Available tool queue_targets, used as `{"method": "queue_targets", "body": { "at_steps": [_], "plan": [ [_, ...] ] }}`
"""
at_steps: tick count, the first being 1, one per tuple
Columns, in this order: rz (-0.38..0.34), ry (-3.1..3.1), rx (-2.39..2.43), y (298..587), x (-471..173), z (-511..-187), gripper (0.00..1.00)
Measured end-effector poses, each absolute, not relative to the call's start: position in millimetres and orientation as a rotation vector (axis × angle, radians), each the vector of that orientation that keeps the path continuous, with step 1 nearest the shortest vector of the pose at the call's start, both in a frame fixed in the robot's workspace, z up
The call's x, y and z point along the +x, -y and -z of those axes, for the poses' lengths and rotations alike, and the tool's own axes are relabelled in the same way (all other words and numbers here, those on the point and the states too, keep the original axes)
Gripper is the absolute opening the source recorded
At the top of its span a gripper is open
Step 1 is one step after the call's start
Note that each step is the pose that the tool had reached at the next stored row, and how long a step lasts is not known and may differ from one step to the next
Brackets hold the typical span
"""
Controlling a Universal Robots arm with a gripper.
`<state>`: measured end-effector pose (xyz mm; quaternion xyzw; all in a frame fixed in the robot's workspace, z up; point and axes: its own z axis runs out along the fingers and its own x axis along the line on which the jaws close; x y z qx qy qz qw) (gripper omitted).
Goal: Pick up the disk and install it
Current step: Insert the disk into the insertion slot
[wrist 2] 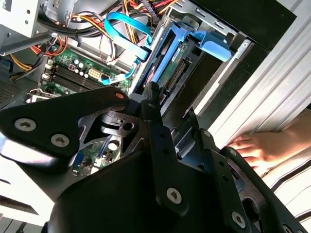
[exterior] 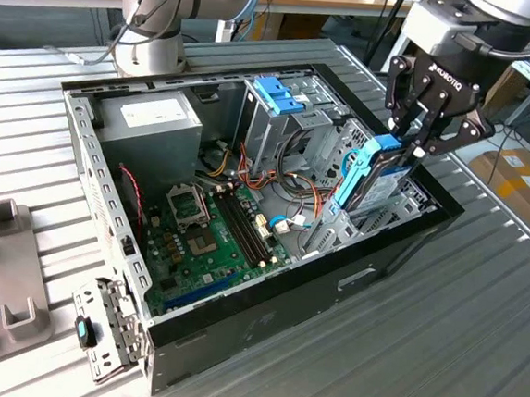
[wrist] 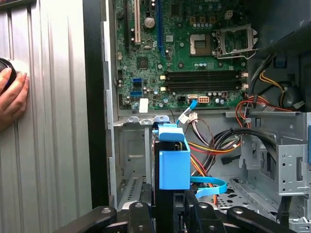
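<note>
The disk (exterior: 375, 178) stands on edge and tilted, blue rails along its sides, its lower end in the metal drive bay (exterior: 389, 214) at the open computer case's corner on the exterior view's right. My gripper (exterior: 411, 144) is shut on the disk's upper end. In the first wrist view the disk's blue rail (wrist: 174, 165) rises just past my gripper (wrist: 170, 209), with the bay floor (wrist: 129, 160) beyond. In the second wrist view the black fingers (wrist 2: 155, 126) clamp the disk (wrist 2: 172, 68), whose green board side shows.
The open case (exterior: 264, 319) holds a motherboard (exterior: 206, 235), a grey power-supply box (exterior: 151, 119), a drive cage with a blue bracket (exterior: 279, 93) and loose cables (exterior: 295, 178). A person's hand (wrist: 12, 94) rests on the table beside the case. Grey fixtures (exterior: 11, 232) lie at the exterior view's left.
</note>
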<state>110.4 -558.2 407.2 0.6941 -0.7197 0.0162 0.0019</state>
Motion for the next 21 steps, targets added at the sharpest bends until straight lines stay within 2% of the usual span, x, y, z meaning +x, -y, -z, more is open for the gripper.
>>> {"method": "queue_targets", "body": {
  "at_steps": [11, 13, 14, 21],
  "plan": [
    [-0.051, 2.258, 2.178, 558.6, 110.5, -396.4, 0.35],
    [-0.051, 2.258, 2.178, 558.6, 110.5, -396.4, 0.36],
    [-0.051, 2.258, 2.178, 558.6, 110.4, -396.3, 0.42],
    [-0.051, 2.258, 2.178, 558.6, 110.5, -385.1, 0.42]
  ]
}}
